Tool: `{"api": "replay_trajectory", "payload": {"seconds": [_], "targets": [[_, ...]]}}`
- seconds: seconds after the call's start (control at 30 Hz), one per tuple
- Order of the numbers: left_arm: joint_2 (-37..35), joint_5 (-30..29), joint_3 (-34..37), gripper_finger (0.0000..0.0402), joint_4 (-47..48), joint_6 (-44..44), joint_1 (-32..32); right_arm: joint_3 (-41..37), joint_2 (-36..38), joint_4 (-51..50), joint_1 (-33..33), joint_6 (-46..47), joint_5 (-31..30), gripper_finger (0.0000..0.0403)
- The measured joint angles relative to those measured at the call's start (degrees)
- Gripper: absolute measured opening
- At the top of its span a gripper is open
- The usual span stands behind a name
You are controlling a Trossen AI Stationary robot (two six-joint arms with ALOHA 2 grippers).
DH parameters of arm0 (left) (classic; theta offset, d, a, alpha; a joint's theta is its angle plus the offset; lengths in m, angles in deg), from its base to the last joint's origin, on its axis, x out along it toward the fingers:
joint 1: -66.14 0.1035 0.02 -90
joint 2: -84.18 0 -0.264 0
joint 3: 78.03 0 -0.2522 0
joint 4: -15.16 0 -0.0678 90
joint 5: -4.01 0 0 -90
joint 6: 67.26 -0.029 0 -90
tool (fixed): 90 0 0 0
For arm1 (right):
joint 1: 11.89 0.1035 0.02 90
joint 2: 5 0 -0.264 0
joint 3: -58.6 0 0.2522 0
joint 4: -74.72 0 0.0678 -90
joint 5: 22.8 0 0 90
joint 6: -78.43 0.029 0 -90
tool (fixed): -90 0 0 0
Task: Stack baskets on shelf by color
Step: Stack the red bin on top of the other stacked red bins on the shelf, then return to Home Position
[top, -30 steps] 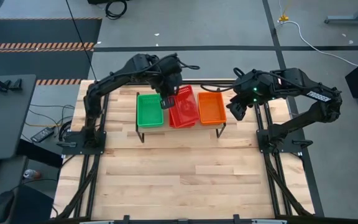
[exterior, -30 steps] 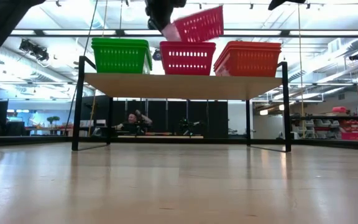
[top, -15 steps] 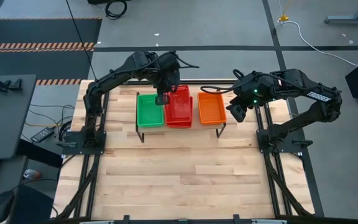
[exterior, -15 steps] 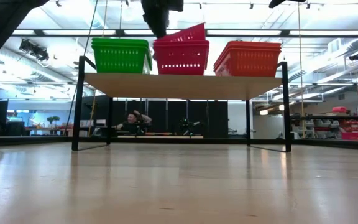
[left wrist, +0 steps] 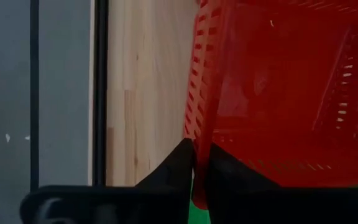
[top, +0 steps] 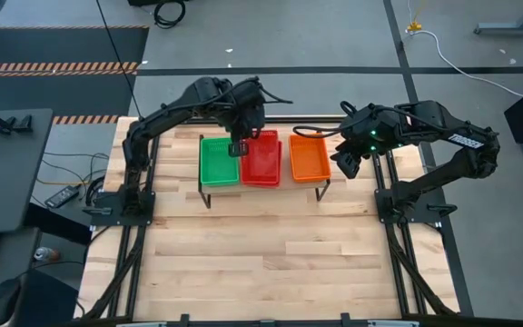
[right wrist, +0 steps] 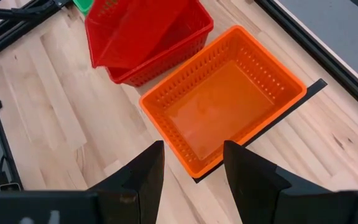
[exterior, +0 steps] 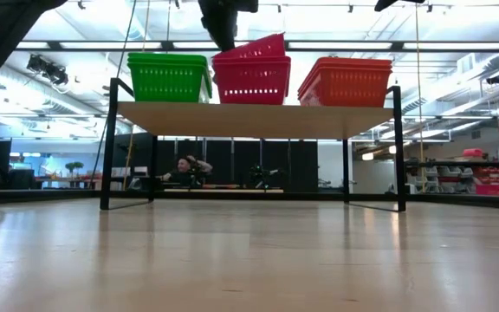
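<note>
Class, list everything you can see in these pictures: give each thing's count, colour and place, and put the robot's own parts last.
Green baskets: one stack, count within it unclear, green, left end of the shelf.
Red baskets: one stack, red, middle of the shelf; top one tilted, not fully nested.
Orange baskets: one stack, orange, right end of the shelf.
Shelf: one, light wood on black legs, far part of the table.
Table: one, light slatted wood.
Left gripper: dark, at the tilted red basket's edge, fingers either side of its wall.
Right gripper: dark, open, beside the orange stack, holding nothing.
</note>
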Motion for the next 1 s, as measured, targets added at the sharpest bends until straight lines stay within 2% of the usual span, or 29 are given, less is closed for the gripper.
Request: {"api": "replay_trajectory", "payload": {"seconds": [0.23,0.43,0.6,0.77,1.0], "targets": [[0.0,0.1,0.0,0.0074,0.0,2.0,-0.4,0.0,0.0,0.1,-0.1,-0.2,0.0,0.0171],[-0.3,-5.4,0.0,0.0125,-1.9,5.5,-0.4,0.0,0.0,0.1,-0.1,-0.1,-0.9,0.0171],[-3.2,-6.1,0.0,0.0148,-4.1,12.1,-0.8,-0.2,0.0,0.3,-0.1,-0.1,-1.5,0.0171],[-6.7,-5.8,0.0,0.0151,-6.9,19.1,-1.3,-3.2,0.0,0.4,-0.1,-0.9,-3.5,0.0171],[-13.7,-4.7,1.8,0.012,-13.1,23.4,-2.4,-4.3,1.8,5.1,0.0,-3.2,-3.3,0.0159]]}}
